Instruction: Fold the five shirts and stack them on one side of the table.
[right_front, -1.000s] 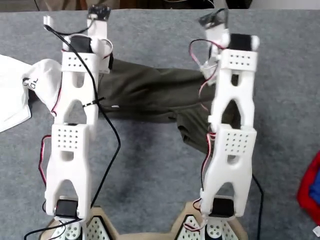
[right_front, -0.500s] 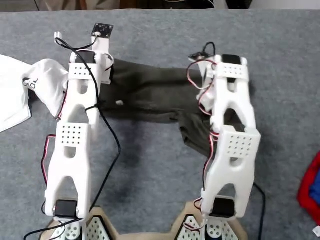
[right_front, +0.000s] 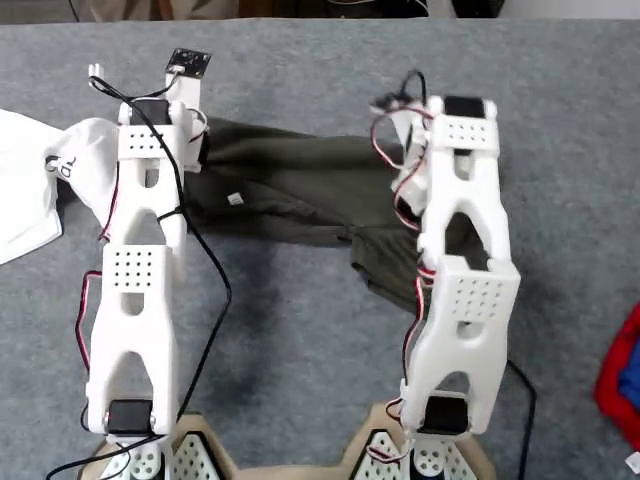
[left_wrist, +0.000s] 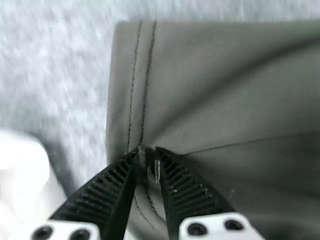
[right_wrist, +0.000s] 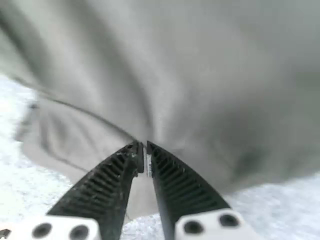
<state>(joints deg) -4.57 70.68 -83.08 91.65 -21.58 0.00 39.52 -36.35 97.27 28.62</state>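
Shirt (right_front: 300, 190) edge, pinched by left gripper (left_wrist: 145, 152) and right gripper (right_wrist: 144, 149), has stretched leftward, flattening for the fold.

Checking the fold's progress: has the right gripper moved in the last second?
Yes. The right gripper, shut on the olive shirt, has drawn back from the table's far edge, toward the near side.

Under me spreads the grey, felt-like table cover (right_front: 300, 350) — it reaches both sides and runs up to a straight far edge. At its near edge sits a pale tan, flat board (right_front: 290, 475) — partly cut off.
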